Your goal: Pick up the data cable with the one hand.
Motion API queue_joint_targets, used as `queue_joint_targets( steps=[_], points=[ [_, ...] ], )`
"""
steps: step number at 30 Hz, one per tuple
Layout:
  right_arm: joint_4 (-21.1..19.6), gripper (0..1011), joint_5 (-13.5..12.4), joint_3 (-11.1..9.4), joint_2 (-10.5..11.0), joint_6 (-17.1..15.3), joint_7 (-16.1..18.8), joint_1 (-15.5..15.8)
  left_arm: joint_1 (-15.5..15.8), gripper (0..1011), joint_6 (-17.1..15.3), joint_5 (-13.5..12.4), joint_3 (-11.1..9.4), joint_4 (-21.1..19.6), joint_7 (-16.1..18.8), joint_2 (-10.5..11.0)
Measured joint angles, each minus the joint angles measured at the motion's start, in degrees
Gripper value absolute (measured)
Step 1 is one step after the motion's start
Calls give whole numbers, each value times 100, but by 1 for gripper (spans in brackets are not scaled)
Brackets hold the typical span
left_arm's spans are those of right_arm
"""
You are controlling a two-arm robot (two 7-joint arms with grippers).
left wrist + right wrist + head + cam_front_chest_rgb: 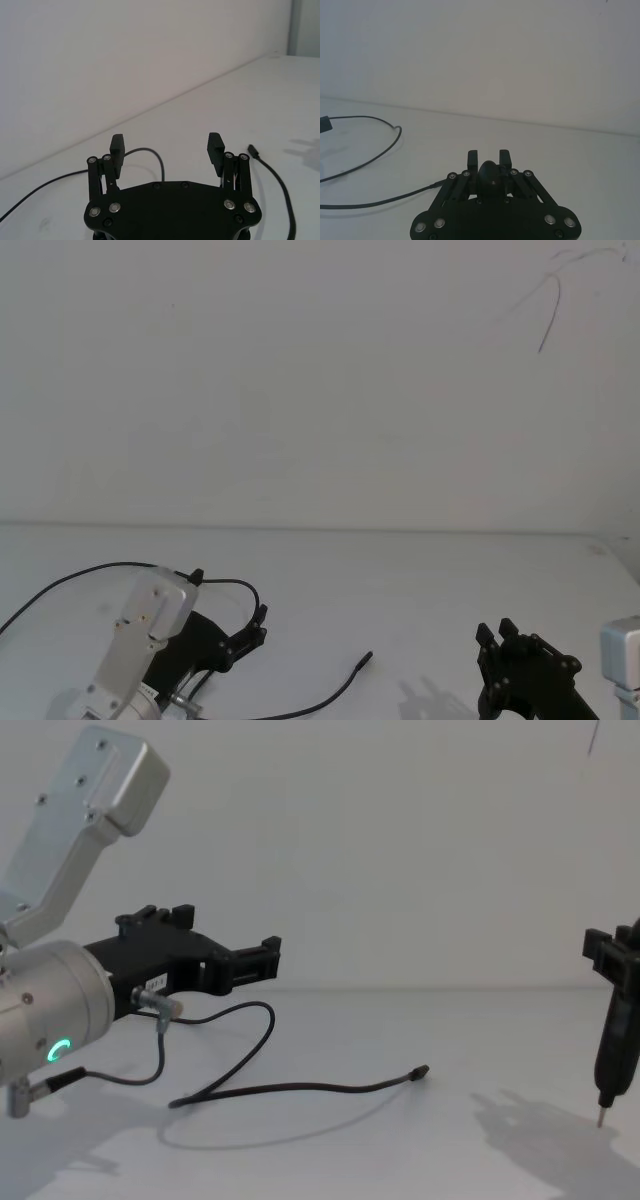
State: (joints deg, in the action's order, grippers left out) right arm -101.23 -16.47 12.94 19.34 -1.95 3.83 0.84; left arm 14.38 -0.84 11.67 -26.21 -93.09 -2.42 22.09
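**Approach: left gripper open above the cable, no grasp yet**

The cable (pixel 300 1088) lies loose on the table (pixel 430 1160). Its plug (pixel 421 1072) points toward the robot's right, roughly midway between the two arms. Nearer the left arm the cord curls into a loop and then trails off to the left. The left gripper (pixel 166 146) hangs above that loop, clear of the table, with its fingers (pixel 216 144) spread wide and nothing between them. The right gripper (pixel 488 157) sits well apart on the right, fingers closed on a thin tool (pixel 612 1050) that points down at the table.

I judge this to be the approach step, since the cable looks untouched. Next, the left gripper needs to tip down and lower over a straighter stretch, so the cord crosses between the fingers before they close. The cord is thin and lies flat, so the fingertips must reach almost to the surface or they will likely close on air.
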Motion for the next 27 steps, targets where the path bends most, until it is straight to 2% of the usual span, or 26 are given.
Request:
queue_joint_targets(
  steps=[12, 13, 27],
  points=[
    [0, 251, 0, 0, 0, 0, 0, 0, 268, 1001, -13, 136, -85, 57, -630, 127],
    [0, 251, 0, 0, 0, 0, 0, 0, 344, 1001, -21, 175, -111, 84, -812, 165],
    [0, 251, 0, 0, 0, 0, 0, 0, 850, 1001, -91, 400, -306, 307, -2060, 406]
  ],
)
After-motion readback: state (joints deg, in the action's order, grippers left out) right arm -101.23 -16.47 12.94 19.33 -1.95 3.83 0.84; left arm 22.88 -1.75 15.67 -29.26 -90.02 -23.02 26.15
